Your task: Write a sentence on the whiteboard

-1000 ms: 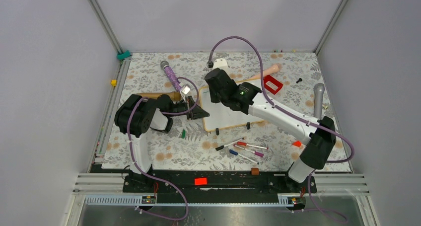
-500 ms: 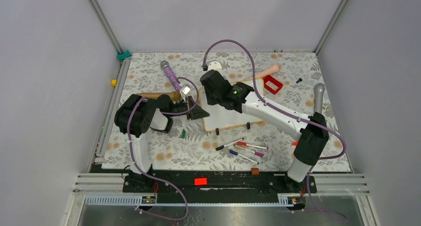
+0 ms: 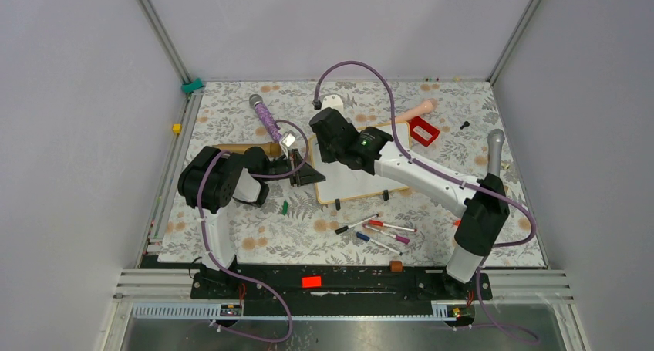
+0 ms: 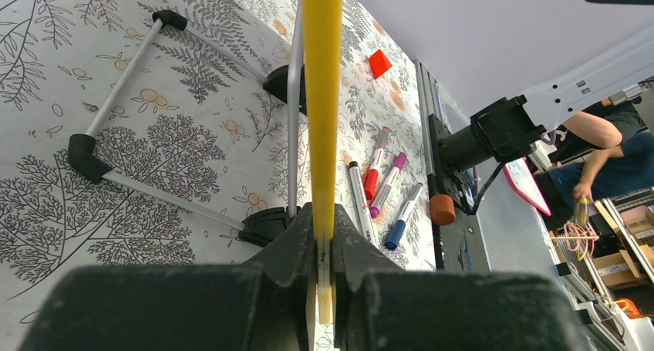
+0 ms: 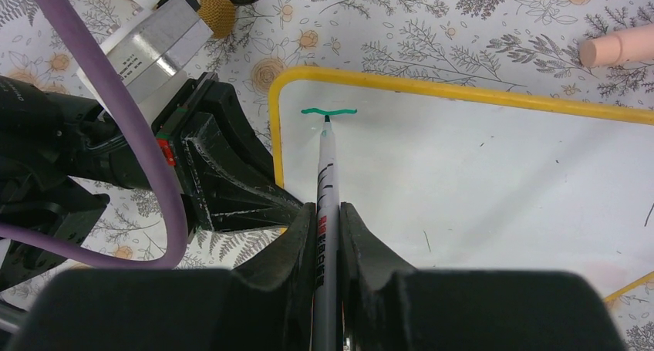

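Of the sentence, only a short green stroke (image 5: pixel 329 112) is seen, drawn near the corner of the whiteboard (image 5: pixel 478 181). The rest of the white surface is blank apart from a few faint specks. By this showing the task is judged to be barely begun: nearly all the words are left to be written.

The stroke lies just beyond the tips of the right fingers (image 5: pixel 305 224), straight ahead of them. It is touched by the tip of the marker (image 5: pixel 325 173), which is clamped between those fingers and points forward out of them. The board's writing surface is spread ahead of and below these fingers.

The board's yellowish frame (image 4: pixel 321 96) is pinched edge-on between the left fingers (image 4: pixel 297 239), which are closed on it. It runs straight out from between their tips, so the board is judged to be steadied for writing. Spare markers (image 4: pixel 385 181) are left lying on the tabletop (image 3: pixel 308 235), well apart from both pairs of fingers.
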`<state>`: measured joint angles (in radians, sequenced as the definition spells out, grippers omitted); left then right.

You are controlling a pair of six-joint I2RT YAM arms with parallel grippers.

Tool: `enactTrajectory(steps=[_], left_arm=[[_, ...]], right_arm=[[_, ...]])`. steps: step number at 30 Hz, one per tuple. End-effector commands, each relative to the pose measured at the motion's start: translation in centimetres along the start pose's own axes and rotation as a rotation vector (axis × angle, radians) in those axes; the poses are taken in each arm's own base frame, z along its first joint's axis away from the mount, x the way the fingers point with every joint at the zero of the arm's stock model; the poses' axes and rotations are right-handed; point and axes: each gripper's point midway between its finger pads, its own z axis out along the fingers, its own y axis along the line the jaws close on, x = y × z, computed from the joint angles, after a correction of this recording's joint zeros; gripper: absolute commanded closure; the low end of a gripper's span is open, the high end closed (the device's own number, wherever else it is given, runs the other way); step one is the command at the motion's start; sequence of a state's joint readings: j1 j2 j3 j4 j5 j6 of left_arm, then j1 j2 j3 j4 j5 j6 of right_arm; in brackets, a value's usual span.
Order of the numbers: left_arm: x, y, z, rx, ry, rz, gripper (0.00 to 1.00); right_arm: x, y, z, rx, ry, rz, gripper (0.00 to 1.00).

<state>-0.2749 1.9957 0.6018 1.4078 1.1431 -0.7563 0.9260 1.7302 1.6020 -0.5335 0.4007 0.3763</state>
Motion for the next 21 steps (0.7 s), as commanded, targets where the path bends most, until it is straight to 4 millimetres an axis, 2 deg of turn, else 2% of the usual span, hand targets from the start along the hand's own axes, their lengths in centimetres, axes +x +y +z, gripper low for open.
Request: enactTrajectory(steps=[1,7,18,21], left_arm=[[-1.0,-2.1,0.2,0.07,0.004,0.111,1.0],[-1.1,-2.1,0.2,0.07,0.003,0.113,1.0],[-1.0,-2.1,0.2,0.07,0.003,0.112,1.0],[-1.1,-2.1,0.2,0.07,0.002,0.113,1.0]], right_arm=[[-1.6,-0.3,-0.2,0.016,-0.029,0.003,1.0],[-0.7,-0.4,-0.1,0.018,-0.006,0.002,1.0],[3.3,-0.7,-0.6,-0.006,0.081,0.051,1.0],[3.9,-0.6,-0.7,-0.007,0.092,0.056,1.0]])
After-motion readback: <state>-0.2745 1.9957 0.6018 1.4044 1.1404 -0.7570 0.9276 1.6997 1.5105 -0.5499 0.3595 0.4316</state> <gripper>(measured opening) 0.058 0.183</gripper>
